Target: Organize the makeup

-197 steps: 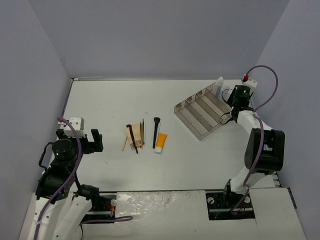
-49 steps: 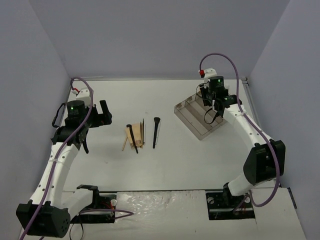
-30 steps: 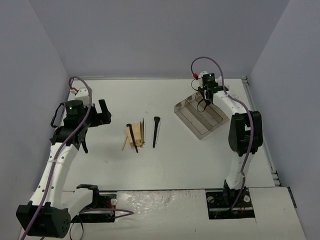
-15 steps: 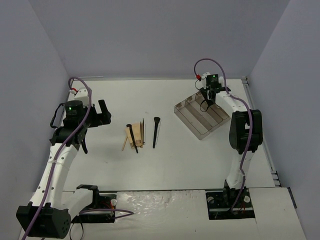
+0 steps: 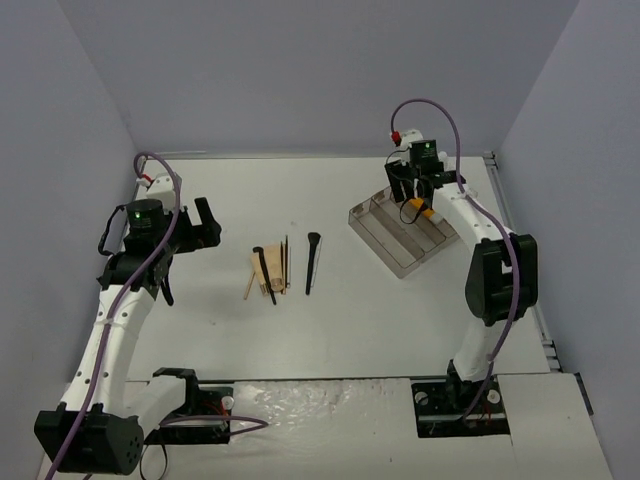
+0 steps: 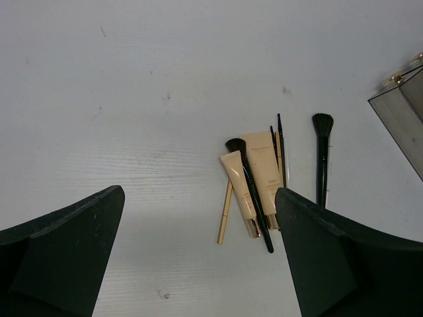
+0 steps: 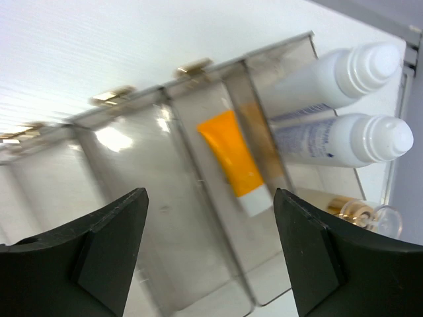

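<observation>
Both arms stretched forward, left gripper (image 5: 207,223) and right gripper (image 7: 208,195) fingers spread wide

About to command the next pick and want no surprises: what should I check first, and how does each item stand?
1. Seating of the orange tube: ok; lies flat in one slot of the tray, nothing gripping it.
2. State of the right gripper: ok; open, empty, above the tray.
3. Stowing of the two white bottles: ok; side by side in the neighbouring slot.
4. State of the left gripper: ok; open, empty, above bare table.
5. Remaining makeup: not ok; the lone black brush and the beige tubes lie on the table outside the tray.
6. Clearance of right gripper from tray walls: cannot tell.
</observation>
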Tool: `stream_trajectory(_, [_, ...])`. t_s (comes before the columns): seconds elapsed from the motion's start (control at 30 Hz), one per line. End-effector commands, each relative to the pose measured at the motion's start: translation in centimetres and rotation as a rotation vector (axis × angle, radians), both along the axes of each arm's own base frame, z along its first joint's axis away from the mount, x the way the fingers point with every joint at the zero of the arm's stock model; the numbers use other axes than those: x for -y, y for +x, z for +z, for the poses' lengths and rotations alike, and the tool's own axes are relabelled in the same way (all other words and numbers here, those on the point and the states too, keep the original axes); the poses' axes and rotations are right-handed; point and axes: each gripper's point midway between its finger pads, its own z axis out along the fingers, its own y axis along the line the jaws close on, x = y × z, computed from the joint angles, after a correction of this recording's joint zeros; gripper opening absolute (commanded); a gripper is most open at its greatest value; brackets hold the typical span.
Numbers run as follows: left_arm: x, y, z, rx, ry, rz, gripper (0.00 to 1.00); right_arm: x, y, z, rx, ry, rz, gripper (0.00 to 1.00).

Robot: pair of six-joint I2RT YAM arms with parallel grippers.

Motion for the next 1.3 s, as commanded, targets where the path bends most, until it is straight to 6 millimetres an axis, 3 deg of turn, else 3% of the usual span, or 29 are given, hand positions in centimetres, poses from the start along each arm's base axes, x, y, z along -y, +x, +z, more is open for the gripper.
stream_trajectory(0.0, [0.1,1.1,2.8,0.099,-0.017,-0.006,0.97,-8.7,-2.8,7.1,0.164,0.248,-0.003,0.74])
stream_trajectory(0.07, [0.1,1.2,2.8,0.098,-0.018,-0.004,0.97,-12.5,-4.7,6.9,0.156,0.308,0.01,0.74])
stream_trajectory(0.27, [-0.1,1.2,2.5,0.091,-0.01,0.004,0.97,-24.8,-11.3,3.1,0.066,0.43,0.077,0.73])
stream_trajectory(0.4, [-0.4,1.3,2.2,0.079,-0.003,0.021,0.97,-30.5,-14.3,1.0,0.038,0.444,0.109,0.7])
stream_trajectory(0.5, [-0.6,1.3,1.8,0.069,0.006,0.029,0.97,-34.0,-15.4,-1.3,0.018,0.442,0.138,0.68])
stream_trajectory(0.67, [-0.5,1.4,1.7,0.061,-0.002,0.028,0.97,-37.3,-17.0,-3.1,-0.013,0.446,0.174,0.63])
stream_trajectory(0.77, [-0.6,1.5,1.6,0.058,0.001,0.035,0.97,-38.1,-17.3,-4.0,-0.021,0.44,0.174,0.61])
stream_trajectory(0.87, [-0.7,1.5,1.5,0.054,0.002,0.038,0.97,-38.2,-17.1,-5.1,-0.026,0.426,0.159,0.53])
stream_trajectory(1.27, [-0.5,1.4,1.5,0.052,-0.003,0.034,0.97,-38.6,-17.5,-7.6,-0.073,0.417,0.155,0.52])
